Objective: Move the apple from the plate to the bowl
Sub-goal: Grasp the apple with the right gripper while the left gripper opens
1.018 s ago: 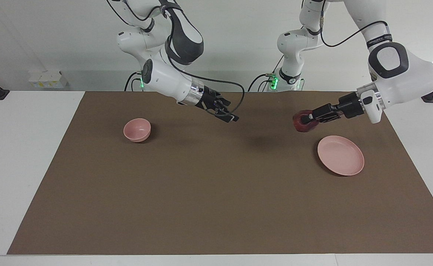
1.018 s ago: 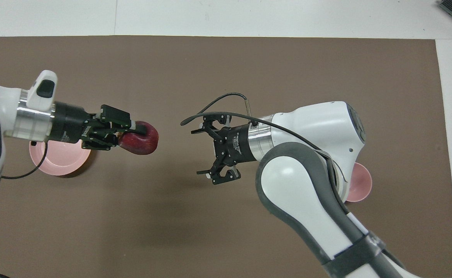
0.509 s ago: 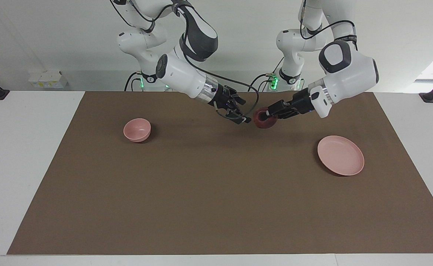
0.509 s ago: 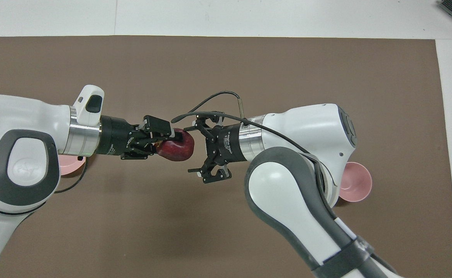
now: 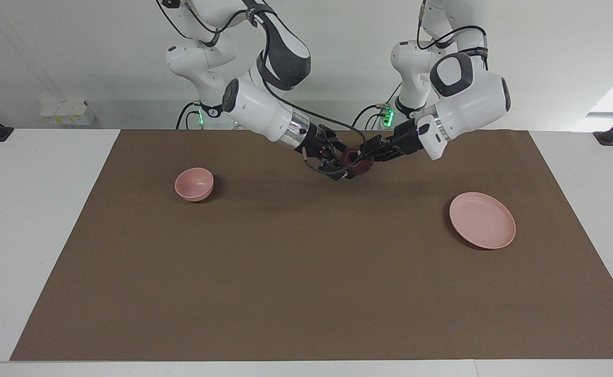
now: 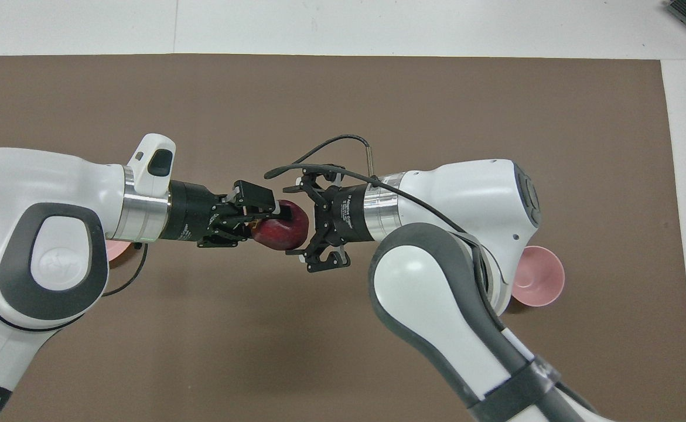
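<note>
I hold the apple [image 6: 281,225] clamped in my left gripper [image 6: 260,214] up in the air over the middle of the brown mat [image 5: 306,293], my fingers pressed against its sides with the arm reaching in at a downward slant from the left arm's end of the table. My right gripper [image 6: 310,225] meets it there from the right arm's end: its fingers are spread wide apart and sit around the free end of the apple, one above it and one below in the overhead view, though I cannot tell whether they touch the fruit. In the facing view the apple [image 5: 357,159] shows as a dark maroon lump between the two black grippers. The pink plate [image 5: 482,220] lies on the mat toward the left arm's end, with nothing on it. The small pink bowl [image 5: 194,184] stands well apart toward the right arm's end, also with nothing in it
</note>
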You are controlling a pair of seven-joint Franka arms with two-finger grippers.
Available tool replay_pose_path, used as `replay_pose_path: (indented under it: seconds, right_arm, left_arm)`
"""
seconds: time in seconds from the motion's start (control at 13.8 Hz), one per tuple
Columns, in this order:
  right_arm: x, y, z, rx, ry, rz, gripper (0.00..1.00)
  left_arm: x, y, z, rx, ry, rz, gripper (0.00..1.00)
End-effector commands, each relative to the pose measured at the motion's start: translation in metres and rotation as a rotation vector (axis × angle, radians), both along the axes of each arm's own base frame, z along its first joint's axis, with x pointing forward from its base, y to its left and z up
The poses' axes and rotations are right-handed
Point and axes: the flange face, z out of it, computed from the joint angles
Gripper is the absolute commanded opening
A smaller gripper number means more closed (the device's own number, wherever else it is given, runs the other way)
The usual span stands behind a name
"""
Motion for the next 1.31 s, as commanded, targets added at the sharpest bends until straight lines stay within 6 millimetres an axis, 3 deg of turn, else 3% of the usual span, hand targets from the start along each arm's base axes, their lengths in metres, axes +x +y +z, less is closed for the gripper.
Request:
replay_pose_path:
  seconds: [0.0,0.07,0.15,0.36,0.44,0.58,0.65,0.95,1.24]
  right_arm:
    - [0.001,0.005,0.001,-0.003,-0.010,-0.034,0.58]
    - [0.001,0.005,0.000,-0.006,-0.006,-0.032,0.18]
    - [0.002,0.004,0.000,-0.012,-0.010,-0.027,0.00]
    - [0.002,0.002,0.000,-0.022,-0.013,-0.018,0.00]
    - [0.002,0.000,0.003,-0.024,-0.013,-0.014,0.00]
    - [0.003,-0.011,0.007,-0.041,0.000,0.023,0.00]
    - [0.003,-0.021,0.014,-0.054,-0.003,0.043,0.00]
    - [0.005,-0.053,0.028,-0.133,-0.064,0.178,0.00]
    - [0.006,-0.097,0.042,-0.268,-0.148,0.340,0.00]
  left_arm:
    - [-0.014,-0.008,0.007,-0.015,0.014,0.000,0.00]
    - [-0.014,-0.008,0.008,-0.018,0.015,-0.001,0.00]
    - [-0.014,-0.008,0.010,-0.018,0.016,-0.002,0.00]
    - [-0.014,-0.008,0.015,-0.019,0.027,0.013,0.00]
    - [-0.013,-0.006,0.018,-0.021,0.022,0.013,0.04]
    - [-0.008,-0.003,0.029,-0.025,0.015,0.031,0.84]
    - [-0.007,-0.003,0.036,-0.019,0.023,0.049,1.00]
    - [-0.002,0.015,0.062,0.099,-0.027,0.061,1.00]
    - [0.008,0.070,0.084,0.349,-0.118,0.007,1.00]
